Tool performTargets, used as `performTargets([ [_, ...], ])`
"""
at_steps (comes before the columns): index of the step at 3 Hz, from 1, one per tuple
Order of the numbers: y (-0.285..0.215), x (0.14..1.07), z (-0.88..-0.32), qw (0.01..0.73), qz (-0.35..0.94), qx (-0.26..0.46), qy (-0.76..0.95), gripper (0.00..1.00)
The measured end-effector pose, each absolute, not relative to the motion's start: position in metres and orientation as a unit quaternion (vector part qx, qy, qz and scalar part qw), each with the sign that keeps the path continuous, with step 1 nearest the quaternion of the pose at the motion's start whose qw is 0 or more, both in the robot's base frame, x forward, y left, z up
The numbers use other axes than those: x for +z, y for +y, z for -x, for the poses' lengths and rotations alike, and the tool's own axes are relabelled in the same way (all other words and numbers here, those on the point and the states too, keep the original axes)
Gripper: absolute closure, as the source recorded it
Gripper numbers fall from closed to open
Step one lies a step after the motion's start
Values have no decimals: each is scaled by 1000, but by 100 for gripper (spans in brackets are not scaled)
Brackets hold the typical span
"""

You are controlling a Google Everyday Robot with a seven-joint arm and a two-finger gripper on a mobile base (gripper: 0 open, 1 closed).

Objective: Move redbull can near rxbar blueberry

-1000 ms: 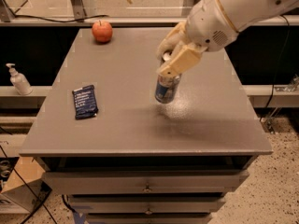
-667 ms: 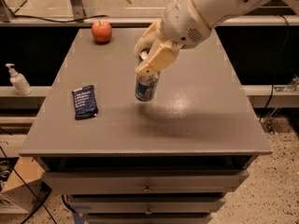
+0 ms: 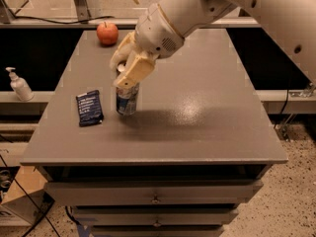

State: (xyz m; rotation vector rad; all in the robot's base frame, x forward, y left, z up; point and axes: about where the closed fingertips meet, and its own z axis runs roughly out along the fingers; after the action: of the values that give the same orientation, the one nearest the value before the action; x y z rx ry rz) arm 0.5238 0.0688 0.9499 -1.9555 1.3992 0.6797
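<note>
Leftward of before, slim silver-blue redbull can (image 3: 127, 101) in opening hand (image 3: 128, 79), beside navy rxbar blueberry (image 3: 89, 107).

**Hidden, cut off, unreadable**

The upper part of the slim silver-and-blue metal redbull can (image 3: 127, 102) is covered by the cream two-finger gripper (image 3: 126, 81), which is opening around the can's top, just right of the flat dark navy rxbar blueberry wrapper (image 3: 89, 107). The lettering on the can is blurred. The white lines of text on the wrapper cannot be read. The white robot arm (image 3: 237, 9) is cut off by the top and right edges. The grey drawer cabinet (image 3: 158, 197) is cut off by the bottom edge.
</note>
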Motion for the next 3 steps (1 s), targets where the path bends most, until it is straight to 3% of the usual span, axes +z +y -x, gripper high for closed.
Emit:
performTargets([
  [3,103,937,-521,299,752,291,510,12],
])
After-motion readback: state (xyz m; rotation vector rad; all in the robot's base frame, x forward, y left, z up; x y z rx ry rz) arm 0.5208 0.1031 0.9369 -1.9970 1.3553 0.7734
